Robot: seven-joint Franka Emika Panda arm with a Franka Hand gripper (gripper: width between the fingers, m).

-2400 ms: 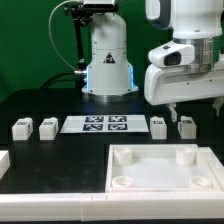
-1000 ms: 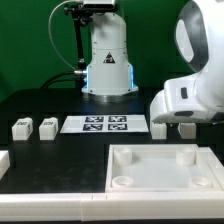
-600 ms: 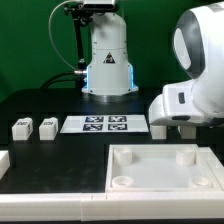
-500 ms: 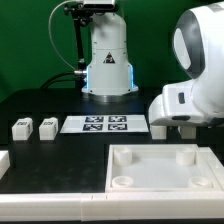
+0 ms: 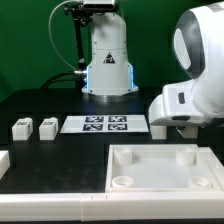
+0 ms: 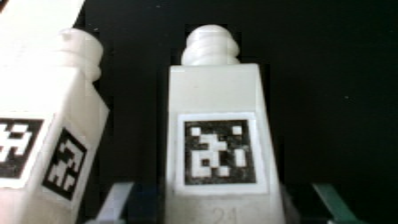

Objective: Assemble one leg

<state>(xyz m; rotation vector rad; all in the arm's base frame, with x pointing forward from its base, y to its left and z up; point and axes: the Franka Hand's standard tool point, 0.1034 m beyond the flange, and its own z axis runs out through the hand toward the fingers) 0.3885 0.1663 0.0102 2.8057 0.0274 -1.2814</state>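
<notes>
In the wrist view, one leg (image 6: pixel 217 130) lies lengthwise between my fingers, tag face up and knobbed tip pointing away. My gripper (image 6: pixel 222 205) is closed on the leg's sides. A second leg (image 6: pixel 54 130) lies close beside it. In the exterior view the arm's white housing (image 5: pixel 188 100) sits low over the right pair of legs and hides the fingers; the lower parts of both legs of that pair show. Two more legs (image 5: pixel 21 128) (image 5: pixel 47 128) lie at the exterior view's left.
The marker board (image 5: pixel 100 124) lies between the two pairs of legs. The large white recessed panel (image 5: pixel 160 168) lies in front, close to the right pair. White parts (image 5: pixel 40 205) run along the front left edge. The robot base (image 5: pixel 107 60) stands behind.
Since 2.4 s ago the arm has come down over the right pair of legs. In the last half second the rightmost leg has shifted slightly right as the gripper closed.
</notes>
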